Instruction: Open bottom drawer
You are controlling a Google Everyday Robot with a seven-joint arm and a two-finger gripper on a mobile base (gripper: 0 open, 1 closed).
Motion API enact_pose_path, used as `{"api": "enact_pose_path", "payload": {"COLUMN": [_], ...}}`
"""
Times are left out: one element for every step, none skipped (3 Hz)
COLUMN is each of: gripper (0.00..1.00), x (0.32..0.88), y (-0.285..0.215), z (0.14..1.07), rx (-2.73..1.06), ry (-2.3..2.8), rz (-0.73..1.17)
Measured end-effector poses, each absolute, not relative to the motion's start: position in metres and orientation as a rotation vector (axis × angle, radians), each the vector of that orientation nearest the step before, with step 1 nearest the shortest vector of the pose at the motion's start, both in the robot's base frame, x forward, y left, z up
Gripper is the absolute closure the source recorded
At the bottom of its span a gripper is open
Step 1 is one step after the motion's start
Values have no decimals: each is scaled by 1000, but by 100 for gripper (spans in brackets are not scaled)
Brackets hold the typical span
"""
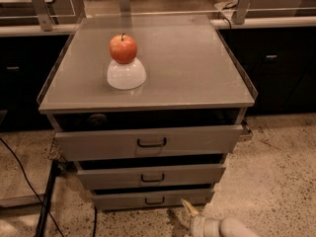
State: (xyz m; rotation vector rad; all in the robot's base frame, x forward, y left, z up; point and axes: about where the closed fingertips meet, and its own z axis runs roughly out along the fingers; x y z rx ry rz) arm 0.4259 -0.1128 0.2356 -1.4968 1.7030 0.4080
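No legible text, gripper (188, 206) at lower edge

The arm (233, 228) appears at the lower edge of the frame, right of centre, as a smooth, rounded cylindrical housing finished in off-white to light grey. A shorter collar (199, 225) of the same pale finish adjoins it on the left. The gripper (189, 207), at bottom centre-right of the frame, shows as a slim, tapered, cream-yellow part, darker than the housing.
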Motion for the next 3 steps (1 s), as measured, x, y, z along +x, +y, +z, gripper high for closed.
{"api": "enact_pose_path", "payload": {"gripper": [0, 0, 0], "x": [450, 477, 522], "y": [-117, -125, -142], "z": [242, 244, 233], "rx": [-1513, -1504, -1467], "ry": [1694, 1716, 1807], "rz": [324, 287, 276]}}
